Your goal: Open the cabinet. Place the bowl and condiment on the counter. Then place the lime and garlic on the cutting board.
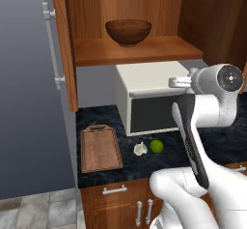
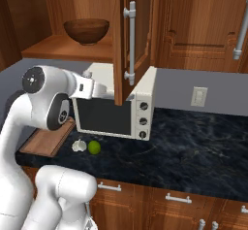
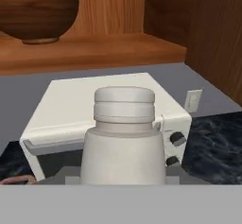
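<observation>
- The condiment (image 3: pixel 124 138) sits close before the hand camera, a white shaker with a ribbed cap. It is upright and appears held in the gripper (image 3: pixel 124 178), whose jaws are partly closed around its base, though the fingertips themselves are hidden.
- Behind it the hand view shows the white microwave (image 3: pixel 94 105), so the condiment looks to be out of the cabinet and in the air above the counter (image 2: pixel 193 137), not yet set down.
- The cabinet (image 1: pixel 144 15) is open: its left door (image 1: pixel 62 44) is swung wide in the left base view, and the other door (image 2: pixel 128 35) stands edge-on in the right base view. That step is done.
- The bowl (image 1: pixel 128 31) rests on the cabinet's lower shelf (image 1: pixel 137 51), and nothing can be seen inside it. It has yet to be moved.
- The garlic (image 1: pixel 140 149) and the lime (image 1: pixel 156 146) lie just beside each other on the counter, in front of the microwave.
- The cutting board (image 1: pixel 100 149) lies near them to the left with nothing on it, so both placements remain.
</observation>
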Tool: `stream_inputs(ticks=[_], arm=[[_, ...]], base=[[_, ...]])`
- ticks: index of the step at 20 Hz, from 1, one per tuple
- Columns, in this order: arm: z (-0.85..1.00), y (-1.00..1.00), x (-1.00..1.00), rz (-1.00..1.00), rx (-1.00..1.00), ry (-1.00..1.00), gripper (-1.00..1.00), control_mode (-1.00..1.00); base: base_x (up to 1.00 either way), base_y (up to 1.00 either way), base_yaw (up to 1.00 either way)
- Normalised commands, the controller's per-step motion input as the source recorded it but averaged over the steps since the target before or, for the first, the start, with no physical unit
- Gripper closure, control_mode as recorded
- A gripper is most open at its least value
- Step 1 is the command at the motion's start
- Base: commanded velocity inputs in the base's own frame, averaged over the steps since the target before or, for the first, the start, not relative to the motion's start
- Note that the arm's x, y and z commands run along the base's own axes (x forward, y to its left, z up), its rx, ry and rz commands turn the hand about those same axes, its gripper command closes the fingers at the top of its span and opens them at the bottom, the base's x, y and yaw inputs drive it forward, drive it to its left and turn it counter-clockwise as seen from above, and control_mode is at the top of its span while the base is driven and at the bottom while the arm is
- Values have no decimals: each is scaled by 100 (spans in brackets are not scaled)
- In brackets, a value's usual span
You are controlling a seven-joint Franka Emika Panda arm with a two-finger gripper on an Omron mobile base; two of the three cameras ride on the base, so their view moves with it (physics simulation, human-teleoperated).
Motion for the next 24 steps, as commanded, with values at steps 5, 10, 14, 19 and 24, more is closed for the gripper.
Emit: stream_inputs(ticks=[5, 10, 14, 19, 24], arm=[[-54, 0, -100, 0, 0, 1, 100, -100], [-58, -9, -78, 8, 0, 1, 100, -100], [-69, -30, -39, 27, 0, 1, 100, -100], [-80, -28, -14, 34, 0, -1, 100, -100], [-68, -20, -3, 33, 0, -16, 100, -100]], base=[[0, 0, 0], [0, 0, 0], [0, 0, 0], [0, 0, 0], [0, 0, 0]])
